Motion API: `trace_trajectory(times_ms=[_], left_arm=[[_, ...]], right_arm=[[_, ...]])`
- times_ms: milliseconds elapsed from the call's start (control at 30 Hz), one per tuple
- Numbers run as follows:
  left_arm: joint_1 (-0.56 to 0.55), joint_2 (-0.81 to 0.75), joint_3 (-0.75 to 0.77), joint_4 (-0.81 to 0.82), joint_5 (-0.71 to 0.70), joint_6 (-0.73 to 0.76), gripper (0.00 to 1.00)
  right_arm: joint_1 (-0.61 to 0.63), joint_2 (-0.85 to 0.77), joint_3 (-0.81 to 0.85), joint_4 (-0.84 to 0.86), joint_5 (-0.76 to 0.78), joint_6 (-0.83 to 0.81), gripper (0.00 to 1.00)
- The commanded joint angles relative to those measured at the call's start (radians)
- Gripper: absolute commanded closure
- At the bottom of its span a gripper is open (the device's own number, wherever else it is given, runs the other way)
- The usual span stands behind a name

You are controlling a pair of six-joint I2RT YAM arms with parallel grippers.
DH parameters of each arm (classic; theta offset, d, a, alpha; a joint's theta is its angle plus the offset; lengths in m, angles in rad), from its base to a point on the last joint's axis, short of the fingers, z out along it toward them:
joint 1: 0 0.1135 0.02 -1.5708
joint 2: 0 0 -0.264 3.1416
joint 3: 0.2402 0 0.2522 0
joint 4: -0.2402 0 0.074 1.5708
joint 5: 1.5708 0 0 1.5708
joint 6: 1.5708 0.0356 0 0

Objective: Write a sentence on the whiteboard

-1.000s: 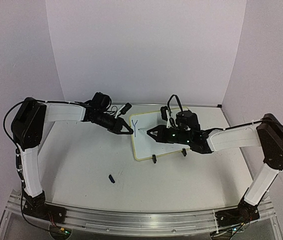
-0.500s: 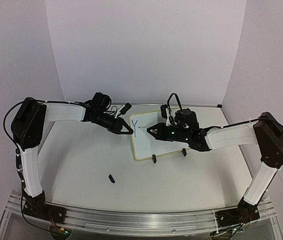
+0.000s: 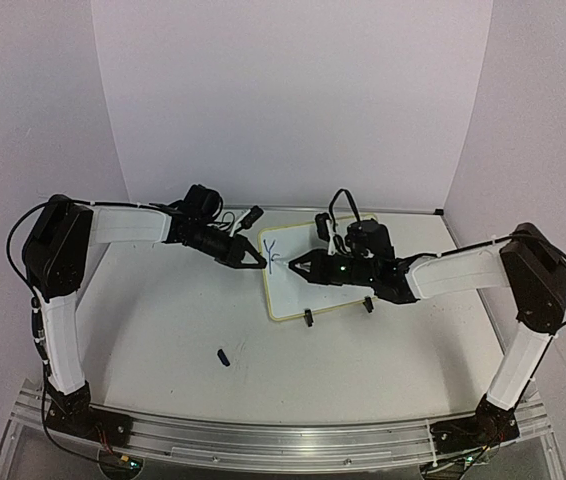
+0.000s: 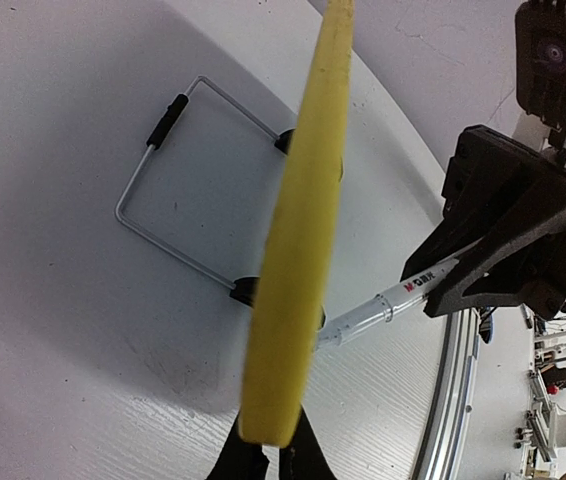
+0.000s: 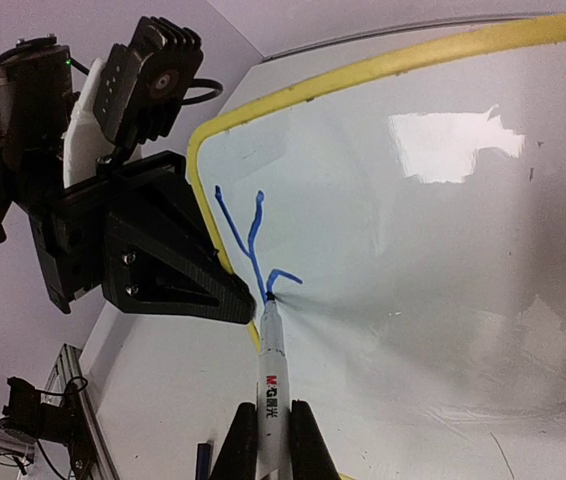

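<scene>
The whiteboard stands tilted at the table's middle back on two black clip feet. In the left wrist view I see its yellow rim edge-on. My left gripper is shut on the board's left rim. My right gripper is shut on a white marker and presses its tip on the board. Of the sentence, only a blue "Y" and a short hooked stroke beside it show.
A small blue marker cap lies on the table in front of the left arm. A wire stand props the board from behind. The left gripper's black jaw sits close beside the marker tip.
My right gripper has shifted slightly left with the marker, and a short blue stroke has appeared beside the "Y". The left arm has not moved.
</scene>
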Motion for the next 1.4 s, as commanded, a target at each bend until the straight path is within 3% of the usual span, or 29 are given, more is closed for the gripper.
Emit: trace_trajectory(times_ms=[0,500,1367], left_arm=[[0.001,-0.004,0.004,-0.001,0.001,0.027,1.0],[0.001,-0.005,0.004,-0.002,0.003,0.026,1.0],[-0.001,-0.006,0.005,-0.003,0.005,0.027,1.0]], right_arm=[[-0.005,0.01,-0.027,0.018,-0.011,-0.001,1.0],[-0.005,-0.086,-0.047,-0.006,0.087,-0.025,1.0],[-0.005,-0.048,-0.01,-0.015,0.083,-0.028,1.0]])
